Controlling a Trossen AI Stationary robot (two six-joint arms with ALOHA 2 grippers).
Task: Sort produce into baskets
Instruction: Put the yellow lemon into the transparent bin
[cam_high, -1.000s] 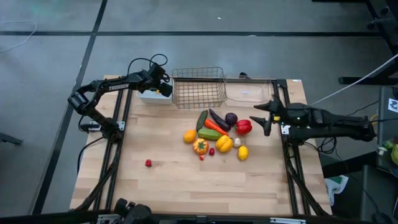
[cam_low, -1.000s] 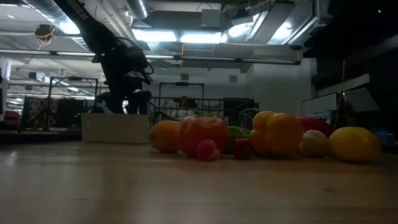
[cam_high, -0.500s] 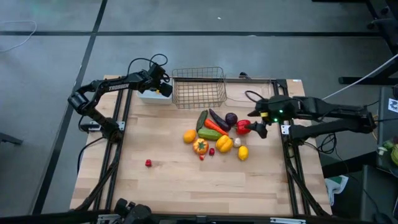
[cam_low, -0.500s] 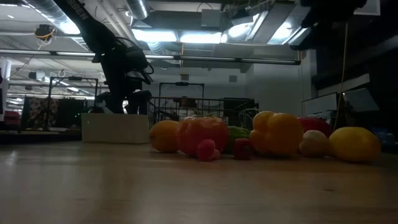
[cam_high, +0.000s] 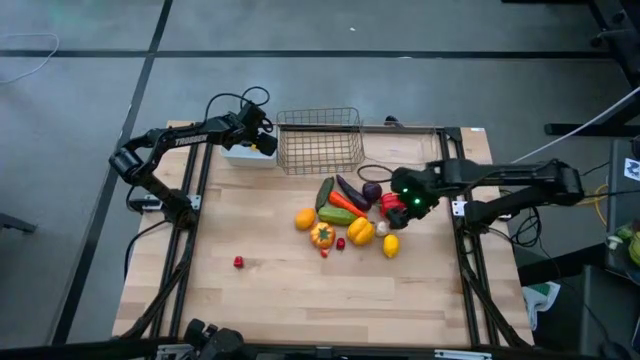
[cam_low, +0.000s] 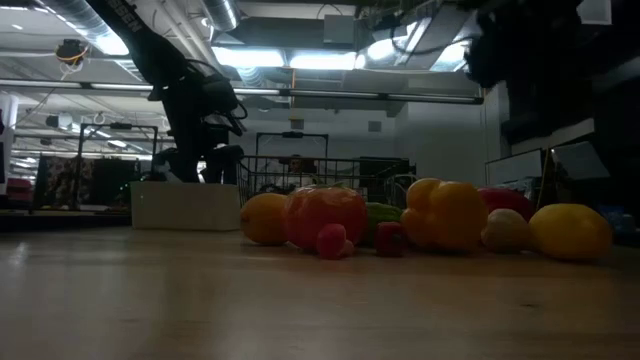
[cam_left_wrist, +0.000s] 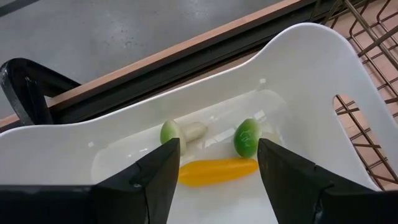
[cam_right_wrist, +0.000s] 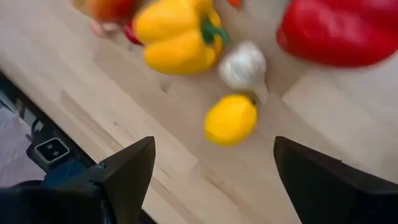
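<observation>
Right gripper (cam_high: 408, 203), jaws apart and empty, hangs over the lemon (cam_right_wrist: 231, 119) beside the garlic (cam_right_wrist: 244, 66); left gripper (cam_left_wrist: 214, 180), jaws apart and empty, waits far off over the white tray (cam_left_wrist: 311, 68).

One marking is legible: "TROSSEN" in white capitals on the left arm (cam_high: 190, 139) (upper link, at 10 o'clock of the table).

High cam top-down; low cam table-level; both share produce (cam_high: 348, 215).

A lab or workshop: bare concrete floor (cam_high: 90, 150), exposed ceiling ducts (cam_low: 330, 30) and strip lights (industrial looking), with a wooden desk (cam_high: 290, 290) on a metal frame.
</observation>
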